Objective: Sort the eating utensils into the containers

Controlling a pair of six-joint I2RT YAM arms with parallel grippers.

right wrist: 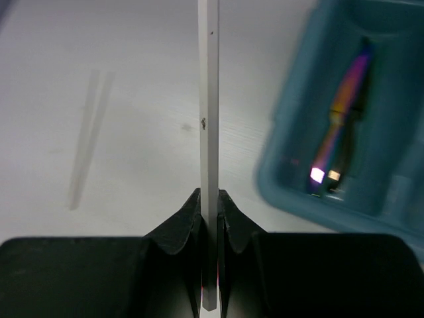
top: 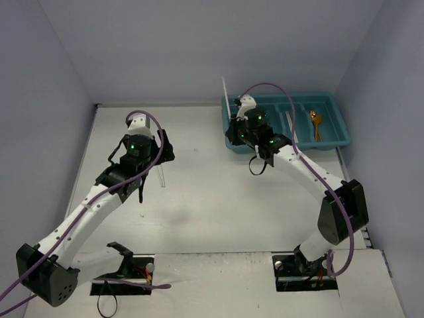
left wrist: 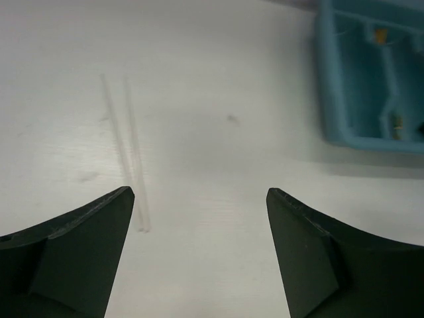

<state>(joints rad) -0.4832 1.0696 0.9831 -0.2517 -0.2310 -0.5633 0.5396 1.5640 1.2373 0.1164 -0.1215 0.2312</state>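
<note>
The teal tray (top: 328, 144) contains a gold utensil (top: 315, 123) and an iridescent utensil (right wrist: 341, 112) shading purple, pink and orange. The white chopstick (right wrist: 209, 99) is plain except for a few dark specks. The translucent, nearly colourless chopstick pair (left wrist: 132, 152) lies on the off-white table (top: 199, 199). The left arm (top: 83, 218) and right arm (top: 308, 173) are white with black joints, green lights (top: 132, 146) and purple cables (top: 268, 84). The left gripper (left wrist: 199, 193) and right gripper (right wrist: 209, 202) are black.

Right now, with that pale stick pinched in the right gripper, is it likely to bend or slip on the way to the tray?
Probably stiff: the chopstick runs dead straight beyond the right gripper. It looks slim, so likely light. Its faces seem smooth and most of it overhangs the pinch, so it might pivot or slide.
</note>
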